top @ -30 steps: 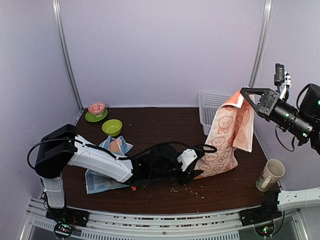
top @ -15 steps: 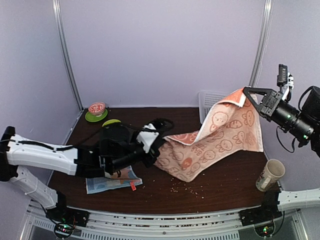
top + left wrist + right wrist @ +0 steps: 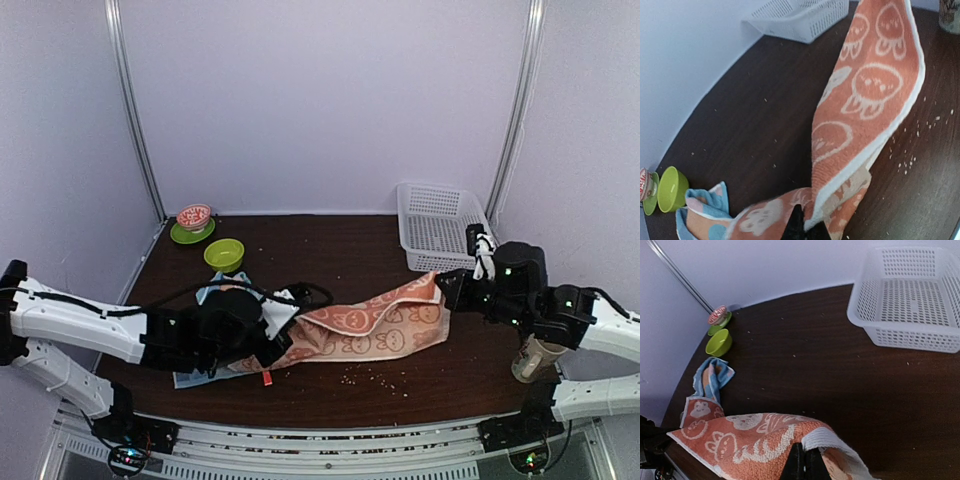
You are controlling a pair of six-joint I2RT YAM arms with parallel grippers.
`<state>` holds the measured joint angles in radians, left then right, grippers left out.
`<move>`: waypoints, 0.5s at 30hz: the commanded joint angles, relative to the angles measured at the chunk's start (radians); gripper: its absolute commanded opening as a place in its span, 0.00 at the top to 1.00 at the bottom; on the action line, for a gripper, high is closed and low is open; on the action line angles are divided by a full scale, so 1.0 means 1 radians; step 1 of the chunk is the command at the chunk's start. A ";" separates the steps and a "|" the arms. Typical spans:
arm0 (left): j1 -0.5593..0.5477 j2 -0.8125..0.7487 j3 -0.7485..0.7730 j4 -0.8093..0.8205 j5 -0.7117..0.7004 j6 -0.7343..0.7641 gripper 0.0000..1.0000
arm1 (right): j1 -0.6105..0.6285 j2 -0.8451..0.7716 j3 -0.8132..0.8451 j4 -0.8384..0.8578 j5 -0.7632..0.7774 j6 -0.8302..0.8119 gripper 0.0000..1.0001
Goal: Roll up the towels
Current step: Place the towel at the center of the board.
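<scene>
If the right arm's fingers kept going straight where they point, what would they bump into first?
The orange towel they are pinching: it is held stretched above the table just ahead of the right fingers. Past it, perhaps the left arm, but depth is unclear.

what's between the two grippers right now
The orange towel, pinched by the left gripper at one end and the right gripper at the other; the top view shows it.

The dark table carries a white basket at its far right corner, a green bowl far left, the blue towel at its left end, and crumbs; the orange towel is held stretched above the mid-front.
</scene>
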<state>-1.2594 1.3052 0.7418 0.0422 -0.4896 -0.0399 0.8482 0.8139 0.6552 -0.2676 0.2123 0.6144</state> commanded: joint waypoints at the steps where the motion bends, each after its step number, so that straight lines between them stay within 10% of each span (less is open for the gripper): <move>1: -0.019 0.107 -0.002 0.113 0.015 -0.106 1.00 | -0.083 -0.005 -0.106 -0.018 0.018 0.094 1.00; 3: -0.021 0.154 0.012 0.117 0.027 -0.115 1.00 | -0.121 0.002 -0.147 -0.020 -0.010 0.121 0.99; 9: -0.021 0.251 0.052 0.120 0.054 -0.126 1.00 | -0.133 0.005 -0.163 -0.073 -0.061 0.176 0.45; 15: -0.021 0.295 0.063 0.135 0.066 -0.140 1.00 | -0.133 -0.005 -0.191 -0.122 -0.103 0.274 0.41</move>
<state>-1.2774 1.5784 0.7769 0.1165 -0.4431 -0.1528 0.7177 0.8238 0.4862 -0.3496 0.1452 0.7998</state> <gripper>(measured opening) 0.007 0.595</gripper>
